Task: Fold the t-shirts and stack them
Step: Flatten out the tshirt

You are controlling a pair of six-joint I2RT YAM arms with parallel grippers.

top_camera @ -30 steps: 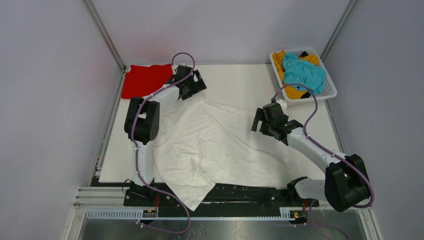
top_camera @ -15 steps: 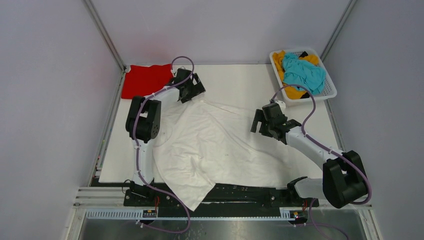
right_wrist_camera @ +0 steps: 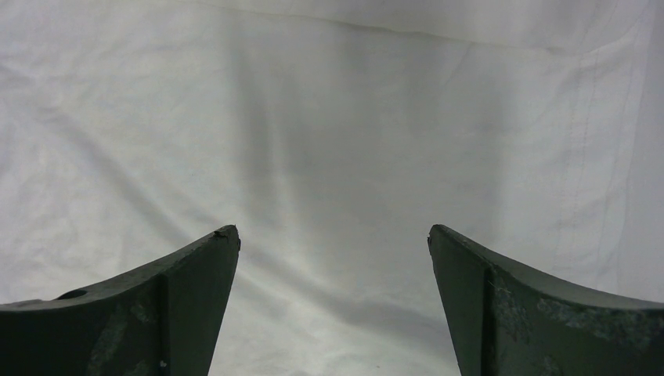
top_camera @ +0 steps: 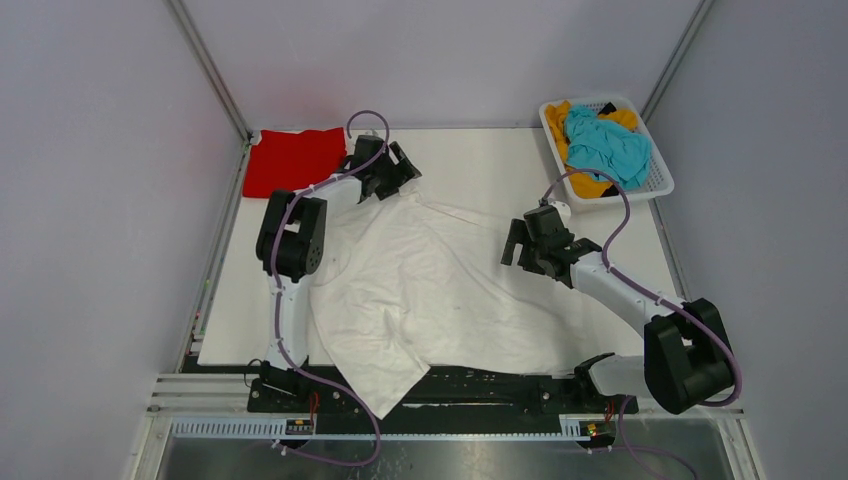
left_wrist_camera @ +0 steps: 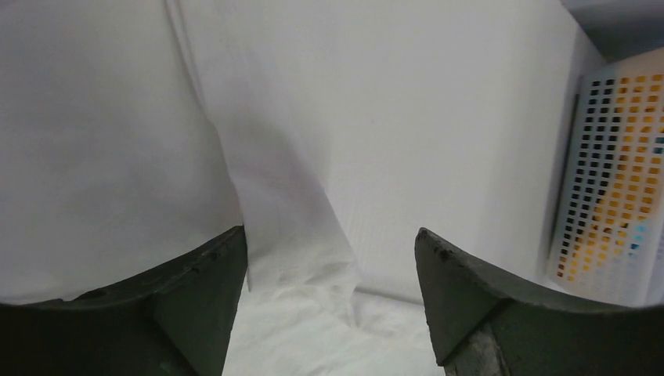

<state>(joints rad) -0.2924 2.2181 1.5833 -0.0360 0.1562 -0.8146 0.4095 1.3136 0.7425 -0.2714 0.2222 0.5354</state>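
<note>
The large white t-shirt [top_camera: 440, 290] lies spread and wrinkled across the middle of the table, one corner hanging over the near edge. My left gripper [top_camera: 403, 173] is open at its far edge; in the left wrist view [left_wrist_camera: 330, 231] a strip of white cloth [left_wrist_camera: 274, 196] lies between the jaws. My right gripper [top_camera: 515, 246] is open just above the shirt's right part, with only white cloth [right_wrist_camera: 329, 117] below its jaws [right_wrist_camera: 333, 229]. The red t-shirt [top_camera: 292, 160] lies folded at the back left. The teal t-shirt [top_camera: 603, 143] lies on the orange-yellow one [top_camera: 588, 186] in the basket.
The white slotted basket [top_camera: 657, 180] stands at the back right corner and shows at the right of the left wrist view [left_wrist_camera: 603, 180]. Bare white table [top_camera: 480, 160] lies between the red shirt and the basket. Grey walls enclose the table.
My left gripper has moved a little to the right along the shirt's far edge, and the cloth there has shifted with it. My right gripper has barely moved.
</note>
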